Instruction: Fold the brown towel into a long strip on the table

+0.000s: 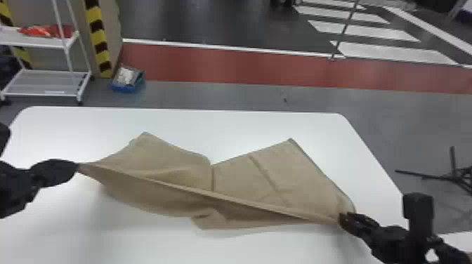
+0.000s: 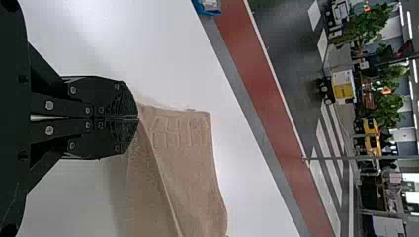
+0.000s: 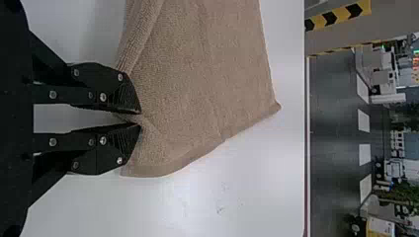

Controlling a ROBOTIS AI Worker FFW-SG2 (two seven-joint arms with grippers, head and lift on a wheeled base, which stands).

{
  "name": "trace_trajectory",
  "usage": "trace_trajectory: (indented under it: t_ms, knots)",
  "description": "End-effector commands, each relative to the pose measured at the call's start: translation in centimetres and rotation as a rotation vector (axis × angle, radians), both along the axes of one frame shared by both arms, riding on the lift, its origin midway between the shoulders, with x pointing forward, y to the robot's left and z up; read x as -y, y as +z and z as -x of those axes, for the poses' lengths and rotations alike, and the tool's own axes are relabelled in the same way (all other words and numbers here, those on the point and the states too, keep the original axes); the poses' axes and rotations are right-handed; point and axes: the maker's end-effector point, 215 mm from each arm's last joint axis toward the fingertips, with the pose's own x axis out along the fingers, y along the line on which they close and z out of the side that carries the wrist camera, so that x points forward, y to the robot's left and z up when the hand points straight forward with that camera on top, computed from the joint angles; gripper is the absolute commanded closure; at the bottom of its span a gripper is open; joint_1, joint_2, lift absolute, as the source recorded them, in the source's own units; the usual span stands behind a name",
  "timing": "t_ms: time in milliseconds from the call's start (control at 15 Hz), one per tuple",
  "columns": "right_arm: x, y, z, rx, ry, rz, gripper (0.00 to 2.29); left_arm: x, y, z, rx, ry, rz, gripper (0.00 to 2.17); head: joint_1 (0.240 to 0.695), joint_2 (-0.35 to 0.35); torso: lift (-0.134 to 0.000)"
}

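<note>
The bench [image 1: 246, 126] spreads across the lower frame, and the towel [image 1: 168, 161] sits mid-frame over it, its long edge slanting from centre left to lower right. The left tool [image 1: 77, 167] clenches one end, the right tool [image 1: 341, 218] is letting go of the other, so neither is nearer. Two corners point up-frame; I'd guess the next fold turns on that edge staying straight between them

Towel [image 2: 190, 163] cut off at edge, L & R wrist views.
</note>
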Motion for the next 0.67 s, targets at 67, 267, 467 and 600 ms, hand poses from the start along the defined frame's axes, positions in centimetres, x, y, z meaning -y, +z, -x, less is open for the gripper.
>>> trace_trajectory:
  t_ms: [67,267,467,600]
  knots:
    - [-1.8,2.2,2.5,-0.051,0.054,0.050,0.02,0.4,-0.8,0.8,-0.002,-0.011,0.004,2.15,0.695,-0.178,-0.100]
    - [-2.2,5.9,3.4,-0.061,0.197,0.199,0.06,0.4,-1.0,1.1,0.005,-0.019,0.003,2.15,0.695,-0.160,-0.100]
    - [0.6,7.2,3.7,-0.099,0.290,0.422,0.07,0.5,-1.0,1.1,0.006,-0.021,0.004,2.15,0.695,-0.161,-0.100]
    - [3.3,7.3,3.2,-0.129,0.334,0.594,0.08,0.6,-1.1,1.2,0.003,-0.024,0.005,2.15,0.695,-0.196,-0.100]
